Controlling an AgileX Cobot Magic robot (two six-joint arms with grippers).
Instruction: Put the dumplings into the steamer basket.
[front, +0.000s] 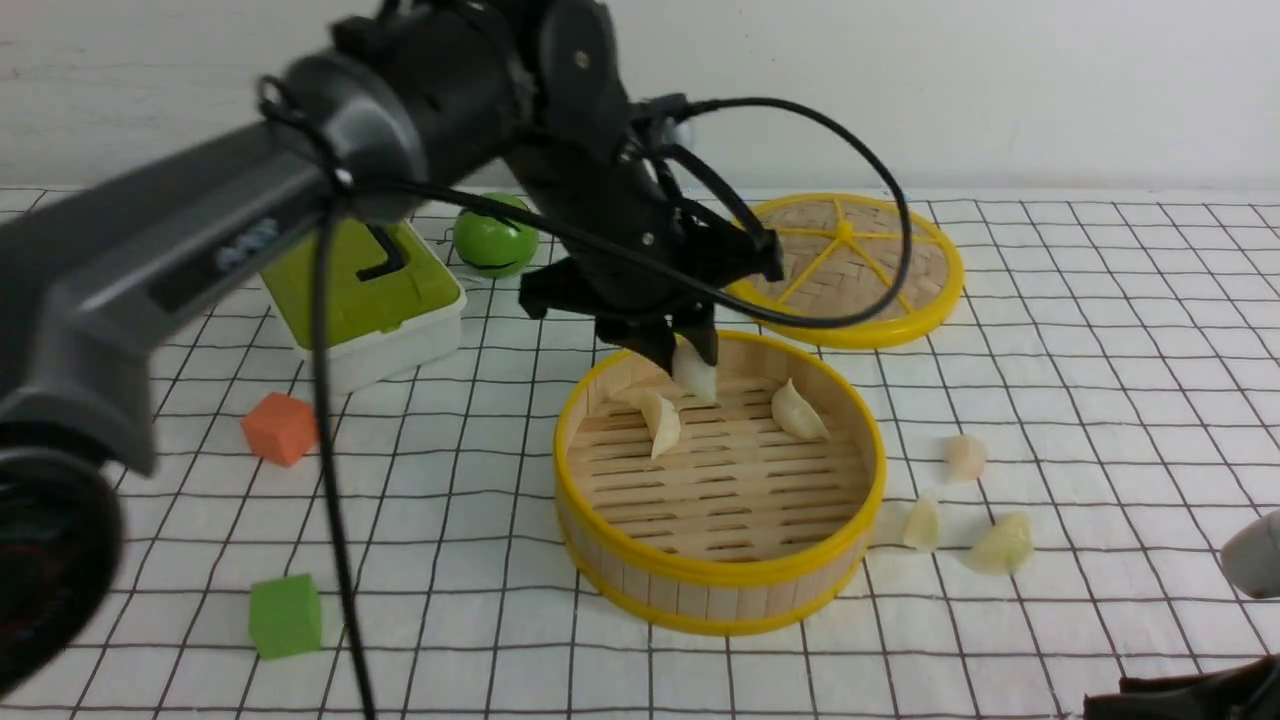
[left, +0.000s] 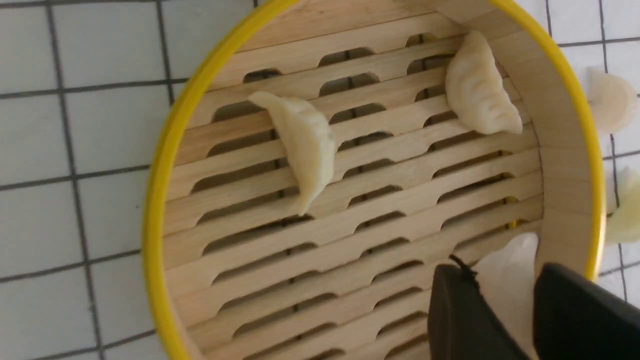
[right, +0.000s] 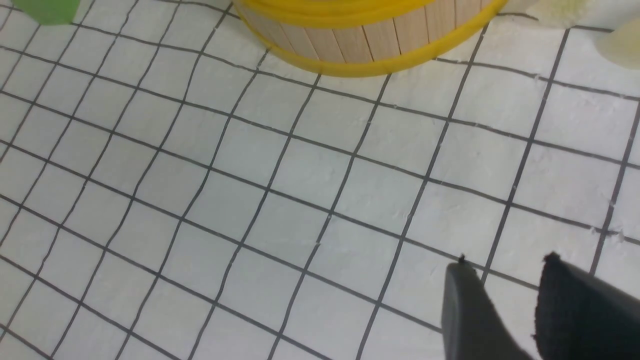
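Front view showed six small pale cream crescent-shaped toy dumplings on the desk. Two of them lay apart on the slatted floor of the round bamboo steamer basket with yellow rims, which stood near the middle of the desk. A third dumpling was pinched between the black fingers of the left gripper, just inside the far wall of the basket and above its floor. The jaws were closed on this dumpling from both sides, and the left wrist view showed the same grip. Three other dumplings lay on the white cloth with black grid lines, just beside the basket on its right side, near each other but not touching.

The right gripper hung low over the cloth near the front right corner of the desk. Its two fingers stood a little apart and nothing was between them.

Behind the basket, toward the far edge, lay a flat woven lid with yellow rim and spokes. A round green ball and a green and white box were toward the far left corner. An orange foam cube sat to the left of the basket, and a green foam cube sat nearer the front edge.
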